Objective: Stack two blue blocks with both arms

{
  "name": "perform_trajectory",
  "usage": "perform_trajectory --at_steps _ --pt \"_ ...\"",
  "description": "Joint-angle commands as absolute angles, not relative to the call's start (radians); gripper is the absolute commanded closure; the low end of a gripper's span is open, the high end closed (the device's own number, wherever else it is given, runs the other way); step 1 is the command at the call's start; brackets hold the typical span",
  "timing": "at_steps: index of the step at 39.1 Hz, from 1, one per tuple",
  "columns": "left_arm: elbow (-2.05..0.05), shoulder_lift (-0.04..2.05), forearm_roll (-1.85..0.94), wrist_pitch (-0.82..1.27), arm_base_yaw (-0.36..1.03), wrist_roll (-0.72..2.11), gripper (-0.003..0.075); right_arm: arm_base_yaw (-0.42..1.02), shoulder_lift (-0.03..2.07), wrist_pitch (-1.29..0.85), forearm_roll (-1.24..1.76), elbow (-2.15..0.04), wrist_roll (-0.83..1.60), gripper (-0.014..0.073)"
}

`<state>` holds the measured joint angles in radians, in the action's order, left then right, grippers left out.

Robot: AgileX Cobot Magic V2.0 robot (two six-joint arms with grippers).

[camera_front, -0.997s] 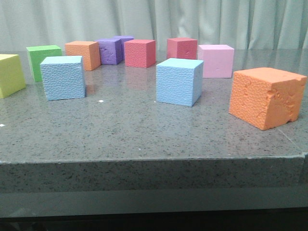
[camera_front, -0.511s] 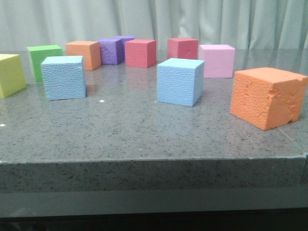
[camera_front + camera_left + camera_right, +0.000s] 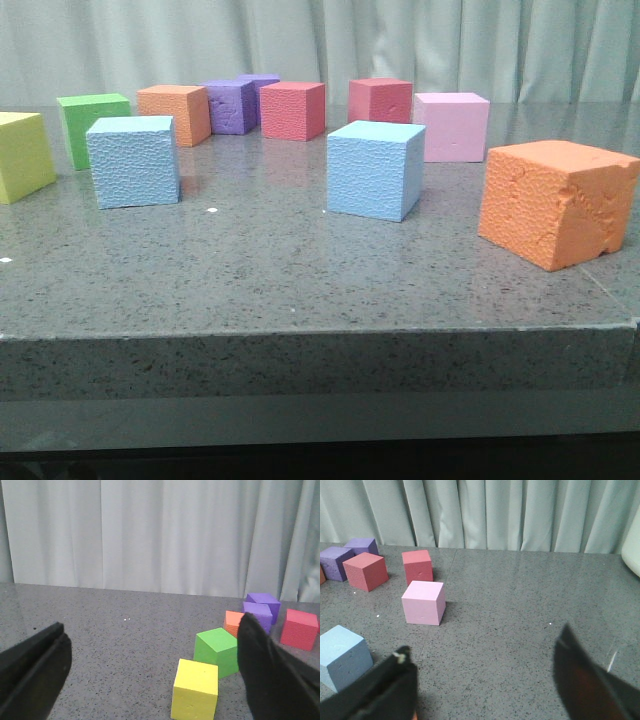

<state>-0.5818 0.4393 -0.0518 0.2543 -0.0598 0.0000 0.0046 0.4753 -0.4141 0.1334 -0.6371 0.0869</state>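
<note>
Two blue blocks are seated on the counter point(image 3: 300, 270), well apart: the left blue block point(image 3: 133, 161) and the right blue block point(image 3: 375, 169). The left gripper point(image 3: 150, 680) and right gripper point(image 3: 485, 680) fingers are spread open, apparently empty.

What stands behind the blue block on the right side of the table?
Behind the right blue block, toward the curtain, stands a pink cube, apart from it. A red cube sits farther back. The blue block's top is bare. Its own rear faces are hidden in the front view.
</note>
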Motion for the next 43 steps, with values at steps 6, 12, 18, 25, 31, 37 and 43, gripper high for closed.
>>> perform_trajectory --at_steps 6,12,18,25,31,37,43 --pt "-0.617 0.453 -0.051 0.161 -0.060 0.000 0.0104 0.002 0.506 -0.356 0.129 -0.683 0.099 -0.0052" --pt "-0.617 0.453 -0.051 0.161 -0.060 0.000 0.0103 0.022 0.659 -0.461 0.129 -0.787 0.180 -0.0052" --pt "-0.617 0.453 -0.051 0.161 -0.060 0.000 0.0103 0.101 0.868 -0.605 0.129 -0.953 0.249 -0.0052" --pt "-0.617 0.453 -0.051 0.161 -0.060 0.000 0.0103 0.208 1.100 -0.769 0.135 -1.136 0.374 -0.0052" --pt "-0.617 0.453 -0.051 0.161 -0.060 0.000 0.0103 0.286 1.289 -0.900 0.218 -1.287 0.494 -0.0052" --pt "-0.617 0.453 -0.051 0.161 -0.060 0.000 0.0103 0.350 1.427 -0.901 0.266 -1.388 0.595 -0.0052" --pt "-0.617 0.453 -0.051 0.161 -0.060 0.000 0.0103 0.388 1.527 -0.904 0.267 -1.458 0.626 -0.0052"
